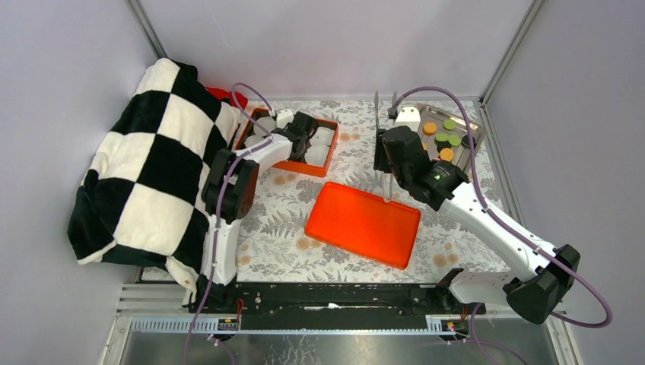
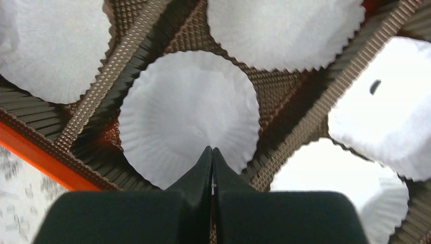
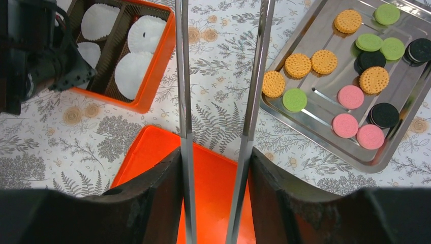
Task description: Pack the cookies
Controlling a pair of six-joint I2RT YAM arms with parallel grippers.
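Note:
The cookies (image 3: 350,96), orange, green, pink and black discs, lie on a steel tray (image 3: 315,30) at the back right (image 1: 445,137). My right gripper (image 3: 216,152) holds metal tongs (image 3: 251,101), whose two blades stand apart with nothing between them. They hang over the table left of the tray, above the far edge of the orange lid (image 3: 147,152). My left gripper (image 2: 212,150) is shut and hovers low over a white paper cup (image 2: 188,101) inside the orange box (image 1: 304,167). In the top view it (image 1: 304,129) sits over the box's middle.
The orange box (image 3: 152,86) holds several white paper cups (image 3: 134,73) in a brown ridged insert. The flat orange lid (image 1: 363,224) lies on the floral tablecloth in front. A black-and-white checkered cloth (image 1: 152,167) is heaped at the left.

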